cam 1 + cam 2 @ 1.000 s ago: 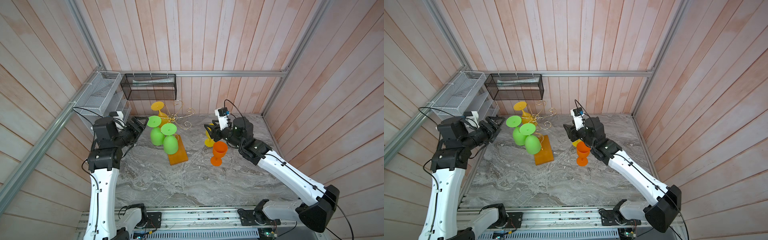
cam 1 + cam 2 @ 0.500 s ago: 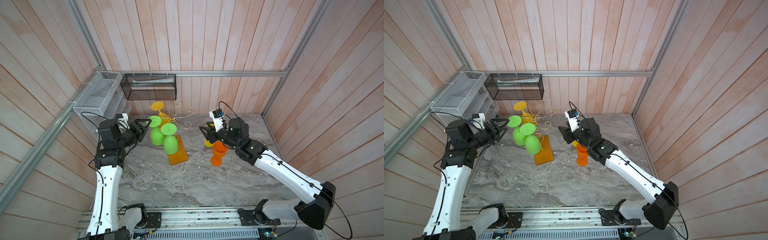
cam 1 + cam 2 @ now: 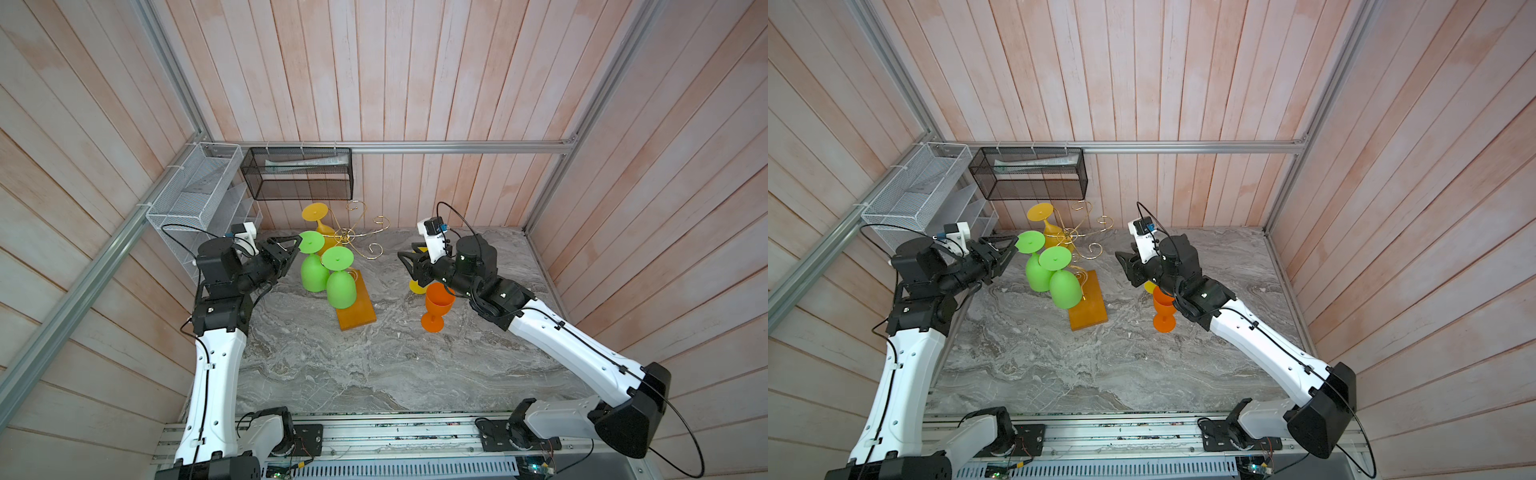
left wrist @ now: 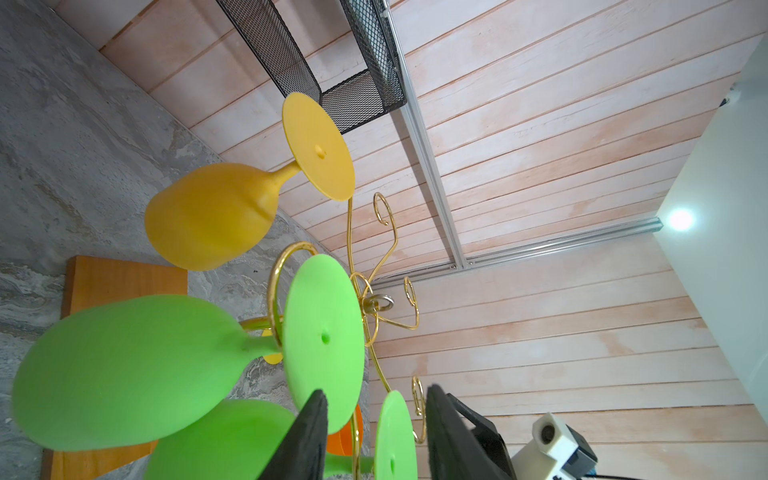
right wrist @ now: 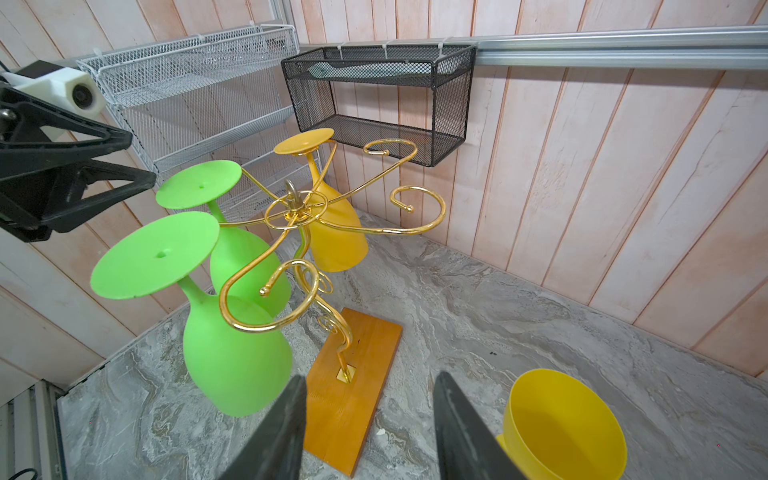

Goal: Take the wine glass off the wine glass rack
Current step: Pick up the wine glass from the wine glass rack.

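Grasp step: L hand [image 4: 375, 399] spread astride far-left green wine glass [image 3: 313, 272] foot on rack [image 3: 357, 309]; R hand [image 5: 370, 382] spread, empty. Next needs: pinch, unhook.

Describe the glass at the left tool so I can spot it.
By the back wall stands the gold wire rack on an orange base, three glasses hanging upside down. It is the green glass nearest the white mesh shelf, its foot at the left tool; the other green glass hangs farther from that shelf.
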